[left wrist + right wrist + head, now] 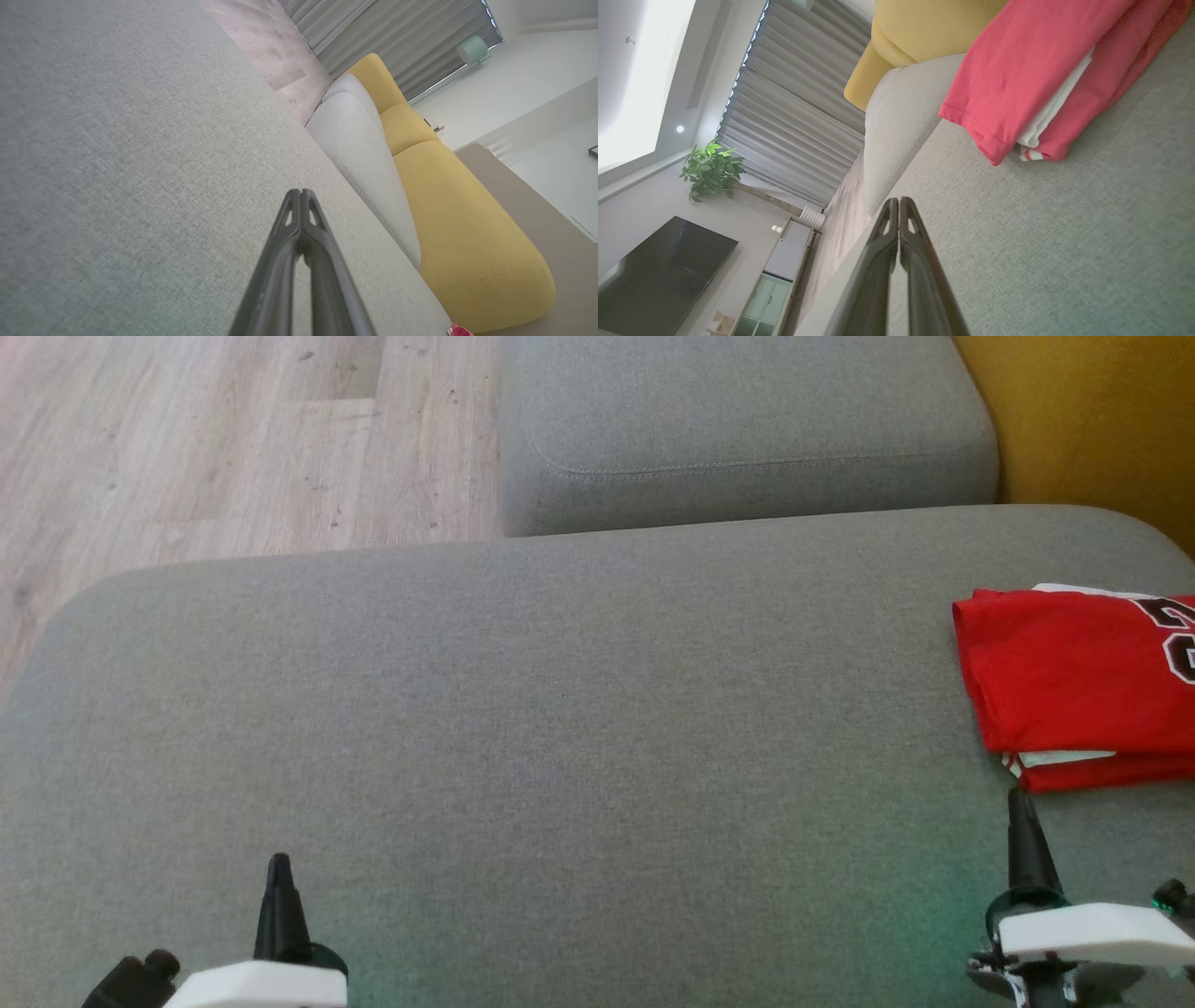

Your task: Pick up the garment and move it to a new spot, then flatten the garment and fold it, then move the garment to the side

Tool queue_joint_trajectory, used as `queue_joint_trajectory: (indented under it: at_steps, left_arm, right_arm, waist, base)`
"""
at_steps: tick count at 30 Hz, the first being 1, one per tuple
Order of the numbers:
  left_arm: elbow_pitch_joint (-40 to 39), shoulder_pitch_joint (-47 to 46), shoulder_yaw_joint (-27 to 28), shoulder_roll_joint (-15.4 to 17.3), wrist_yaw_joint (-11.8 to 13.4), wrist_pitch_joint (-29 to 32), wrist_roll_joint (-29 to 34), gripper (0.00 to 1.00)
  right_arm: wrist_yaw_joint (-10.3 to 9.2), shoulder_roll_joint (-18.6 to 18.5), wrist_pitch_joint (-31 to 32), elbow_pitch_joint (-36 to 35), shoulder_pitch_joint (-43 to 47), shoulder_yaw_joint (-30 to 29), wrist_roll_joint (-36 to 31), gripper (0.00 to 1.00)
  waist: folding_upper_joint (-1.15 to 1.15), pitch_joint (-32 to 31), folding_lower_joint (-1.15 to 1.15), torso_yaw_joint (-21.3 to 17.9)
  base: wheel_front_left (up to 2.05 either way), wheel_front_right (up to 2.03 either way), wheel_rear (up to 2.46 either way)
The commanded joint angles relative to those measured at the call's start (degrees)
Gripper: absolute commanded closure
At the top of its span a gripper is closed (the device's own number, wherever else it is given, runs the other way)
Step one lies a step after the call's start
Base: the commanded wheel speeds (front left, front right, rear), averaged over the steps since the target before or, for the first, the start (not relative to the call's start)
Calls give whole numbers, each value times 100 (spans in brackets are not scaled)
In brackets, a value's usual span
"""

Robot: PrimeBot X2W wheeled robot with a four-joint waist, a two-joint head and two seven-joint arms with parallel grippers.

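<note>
The folded red garment [1074, 677] is being observed on the grey cushion [560, 728], lying just ahead of the right gripper [1021, 801] and well apart from the left gripper [279, 866], off to its right. Both claws are being held fully closed, tips pressed together, with nothing gripped. In the right wrist view the garment's stacked edges are being shown near the claw, not touching.

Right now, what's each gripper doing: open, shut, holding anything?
Left gripper: jaws shut, holding nothing.
Right gripper: jaws shut, holding nothing; red garment lies just ahead.
</note>
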Motion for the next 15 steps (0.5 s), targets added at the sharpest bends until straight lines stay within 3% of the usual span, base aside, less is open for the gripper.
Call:
queue_joint_trajectory:
  at_steps: [1,15]
  left_arm:
    - [-147,-337,165,71,-75,26,-133,100]
    - [-21,-566,383,72,-242,259,-1081,100]
  right_arm:
    - [12,-91,42,-164,-320,26,144,100]
    - [15,-88,273,-89,-532,-81,1068,100]
  waist:
    - [0,4,0,-2]
    - [0,70,-1,-34]
  base:
    - [0,0,0]
    - [0,0,0]
